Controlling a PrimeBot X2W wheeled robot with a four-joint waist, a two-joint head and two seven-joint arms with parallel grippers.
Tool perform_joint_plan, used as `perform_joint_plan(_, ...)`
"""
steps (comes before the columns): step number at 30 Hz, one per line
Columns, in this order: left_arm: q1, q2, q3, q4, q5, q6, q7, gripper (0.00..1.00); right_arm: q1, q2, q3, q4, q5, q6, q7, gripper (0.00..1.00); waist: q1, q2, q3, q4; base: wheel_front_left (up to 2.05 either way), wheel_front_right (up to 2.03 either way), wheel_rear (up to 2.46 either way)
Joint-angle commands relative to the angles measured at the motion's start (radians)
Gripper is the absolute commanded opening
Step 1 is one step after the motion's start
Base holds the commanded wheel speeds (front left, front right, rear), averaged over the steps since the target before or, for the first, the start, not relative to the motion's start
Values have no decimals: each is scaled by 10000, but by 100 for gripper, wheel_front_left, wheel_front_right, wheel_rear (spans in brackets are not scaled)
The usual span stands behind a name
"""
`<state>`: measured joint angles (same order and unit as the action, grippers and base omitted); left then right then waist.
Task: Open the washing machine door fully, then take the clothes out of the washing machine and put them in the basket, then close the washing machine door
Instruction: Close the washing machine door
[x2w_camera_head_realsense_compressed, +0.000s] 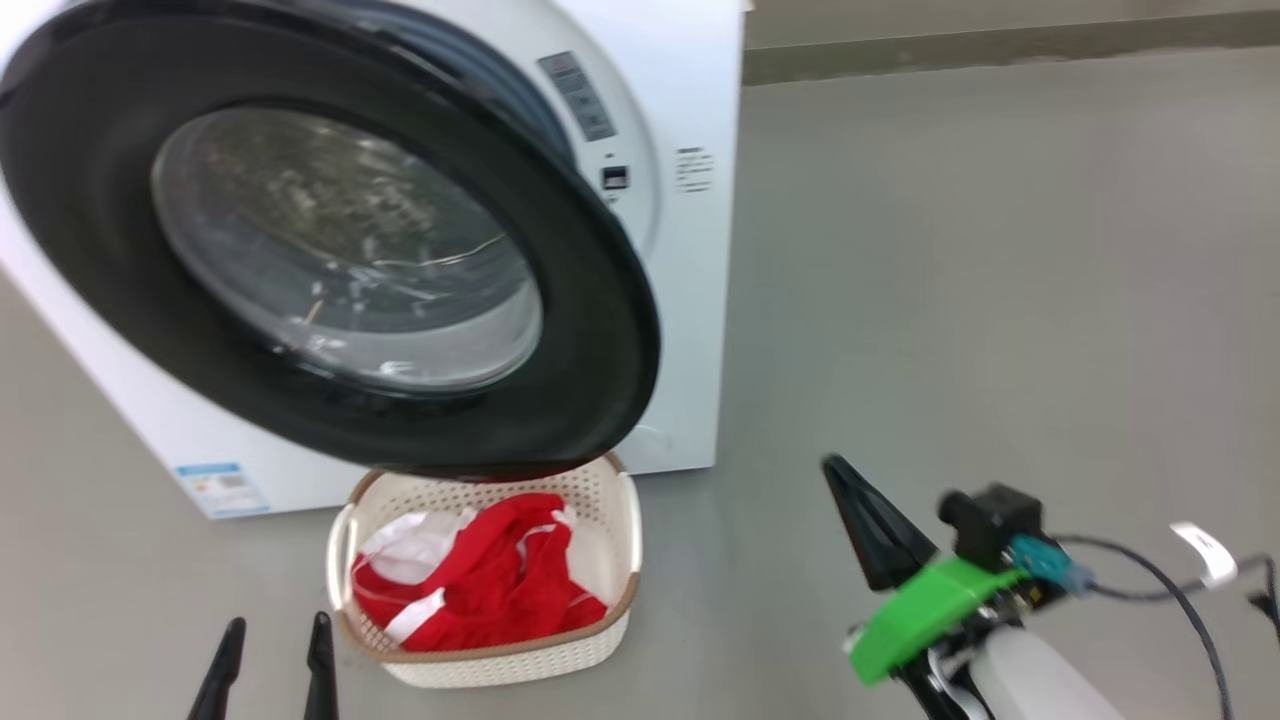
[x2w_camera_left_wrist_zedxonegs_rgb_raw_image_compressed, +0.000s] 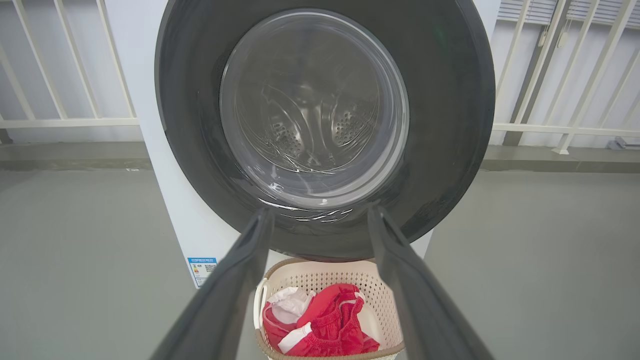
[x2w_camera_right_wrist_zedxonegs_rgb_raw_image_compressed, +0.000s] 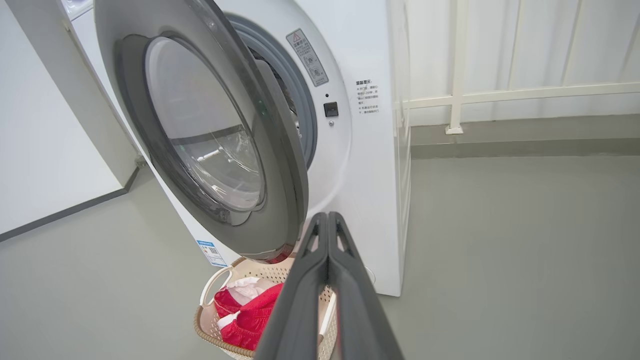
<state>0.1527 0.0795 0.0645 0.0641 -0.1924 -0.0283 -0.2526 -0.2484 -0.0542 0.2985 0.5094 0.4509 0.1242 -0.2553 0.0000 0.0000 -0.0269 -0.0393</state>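
**Door ajar, clothes in the basket, both tools free**

At the lower left of the head view, the left tool (x2w_camera_head_realsense_compressed: 278, 620) has its two dark fingers spread and nothing between them. It is near the left end of the basket and touches nothing. Its wrist view looks between those fingers at the glass of the door, with the perforated steel drum (x2w_camera_left_wrist_zedxonegs_rgb_raw_image_compressed: 310, 125) showing through it.

Above and behind it stands the washing machine (x2w_camera_head_realsense_compressed: 690, 300), a white box on the grey floor (x2w_camera_head_realsense_compressed: 1000, 250). A small blue label (x2w_camera_head_realsense_compressed: 222, 488) sits on its low left corner. The washing machine door (x2w_camera_head_realsense_compressed: 590, 300) hangs from the left side and stands partly swung out. Its free right edge is off the front panel, so the grey rubber ring (x2w_camera_head_realsense_compressed: 520, 100) shows in the gap. In the head view the door's lower rim overlaps the far edge of the basket.

The basket (x2w_camera_head_realsense_compressed: 620, 610) sits on the floor just in front of the machine. The clothes (x2w_camera_head_realsense_compressed: 500, 580) lie inside it as a red heap with white panels, with a white piece toward the left.

At the lower right, well apart from the basket and the door, is the right tool (x2w_camera_head_realsense_compressed: 832, 465). Its fingers are pressed together, holding nothing. Behind them are a green mount (x2w_camera_head_realsense_compressed: 925, 605) and a dark cable (x2w_camera_head_realsense_compressed: 1180, 600). Its wrist view shows the two fingers meeting along their length, pointing at the machine's lower front by the door's free edge. A white railing (x2w_camera_right_wrist_zedxonegs_rgb_raw_image_compressed: 500, 95) runs along the wall to the right.
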Motion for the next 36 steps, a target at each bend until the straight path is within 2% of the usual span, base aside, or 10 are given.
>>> perform_joint_plan(1,-494,30,242,-136,142,-67,-91,100,-754,39,502,-4,213,65,-65,0,0,0,147,452,0,0,0)
perform_joint_plan(14,-994,-68,-55,143,276,-313,-91,100,-3718,39,2554,2324,1635,65,-65,0,0,0,988,1824,0,0,0)
perform_joint_plan(20,-1439,-153,-212,270,-107,-534,-91,100,-5236,39,3207,3494,2401,65,-65,0,0,0,1610,2317,0,0,0)
perform_joint_plan(28,-1890,-194,-356,373,-143,-669,-91,100,-6535,39,3376,4162,2454,65,-65,0,0,0,2281,2666,0,0,0)
perform_joint_plan(36,-2242,-219,-707,506,-113,-863,-91,100,-7304,-109,2512,3975,1320,65,-65,0,0,0,3023,2802,0,0,0)
